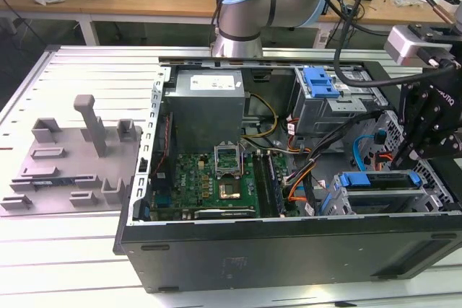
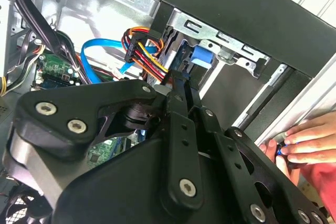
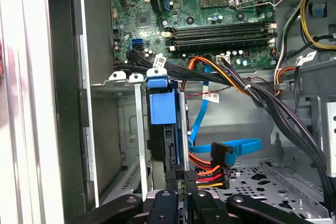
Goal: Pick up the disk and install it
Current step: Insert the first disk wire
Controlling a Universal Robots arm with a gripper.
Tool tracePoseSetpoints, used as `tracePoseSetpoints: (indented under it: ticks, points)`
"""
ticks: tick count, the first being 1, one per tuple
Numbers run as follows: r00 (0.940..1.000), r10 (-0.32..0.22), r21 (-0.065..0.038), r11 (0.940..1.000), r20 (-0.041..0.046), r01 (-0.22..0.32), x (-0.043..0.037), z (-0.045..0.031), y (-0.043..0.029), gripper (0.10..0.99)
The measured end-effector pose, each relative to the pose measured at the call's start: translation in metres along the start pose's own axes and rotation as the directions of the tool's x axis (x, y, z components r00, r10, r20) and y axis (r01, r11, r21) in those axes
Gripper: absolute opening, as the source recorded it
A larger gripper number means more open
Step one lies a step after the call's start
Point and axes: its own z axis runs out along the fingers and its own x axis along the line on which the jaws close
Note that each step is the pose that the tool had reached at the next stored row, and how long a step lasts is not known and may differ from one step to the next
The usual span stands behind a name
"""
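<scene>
The gripper (image 3: 179, 181) sits at the top of the computer case (image 1: 289, 254). Its fingers are drawn close and look to be pinching the disk (image 3: 159, 106), which stands on edge in the drive cage (image 3: 118, 82). To seat it well, keep it square to the slot rails, push straight along them, and mind the orange cables (image 3: 207, 174) just beside it. The first wrist view gives the slot line. The second wrist view adds a person's hand (image 2: 310, 141) at the case edge.
</scene>
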Motion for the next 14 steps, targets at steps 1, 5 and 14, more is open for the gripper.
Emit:
tracePoseSetpoints:
  ticks: [1, 5, 14]
  points:
    - [1.0000, 0.000, 0.000, 1.0000, 0.0000, 0.000, 0.0000, 0.0000, -0.0003, 0.169]
    - [1.0000, 0.000, 0.000, 1.0000, 0.0000, 0.000, 0.0002, 0.0000, -0.0008, 0.169]
    - [1.0000, 0.000, 0.000, 1.0000, 0.0000, 0.000, 0.0012, 0.0020, -0.0009, 0.169]
